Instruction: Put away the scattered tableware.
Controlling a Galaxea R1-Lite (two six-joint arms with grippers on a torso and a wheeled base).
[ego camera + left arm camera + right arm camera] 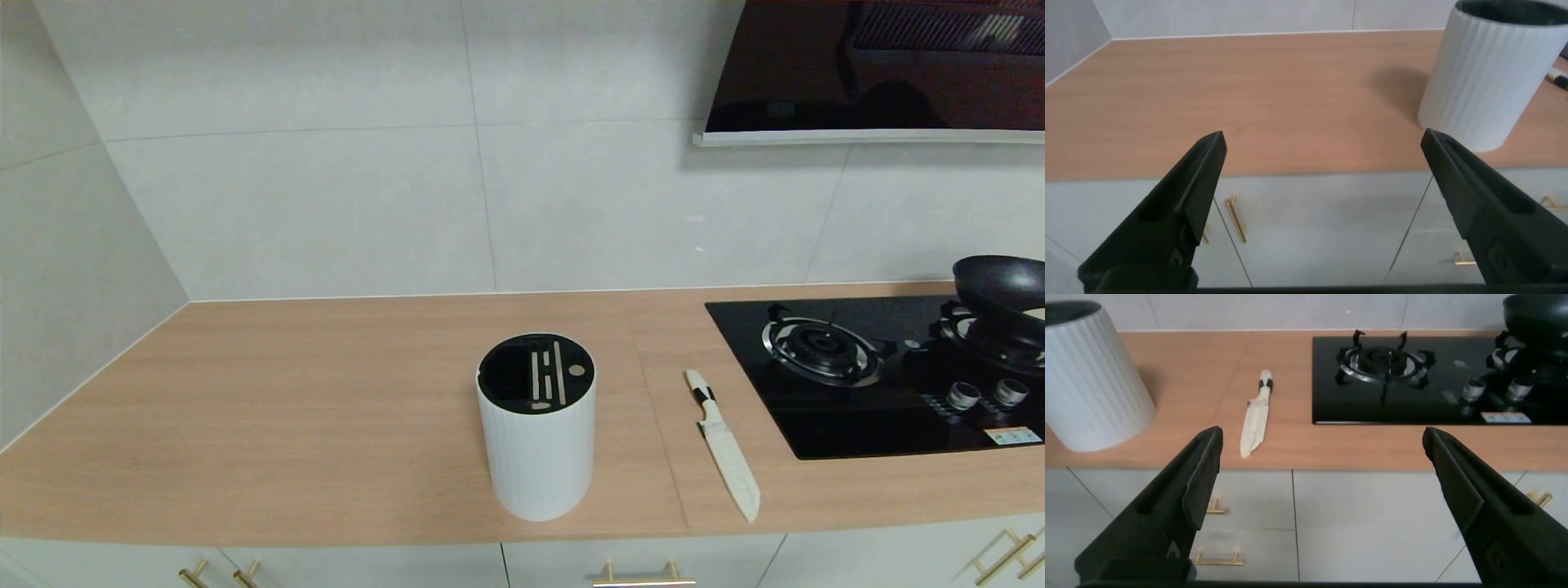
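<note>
While the left gripper [1321, 145] and right gripper [1323, 439] hang wide open, empty, before the desk [286, 408], the knife [722, 445] lies flat right of the slotted holder [537, 445], toward the hob [865, 408], presumably bound for its slots.

Knife [722, 445]: cream-white blade and handle, black band at the junction. Lying flat on the countertop [326, 408], handle toward the wall, tip near the front edge. Located between the holder [539, 457] and the hob [857, 408], touching neither.

Holder: white ribbed cylinder, standing upright near the front edge. Black top insert with narrow slots and one small round opening.
</note>
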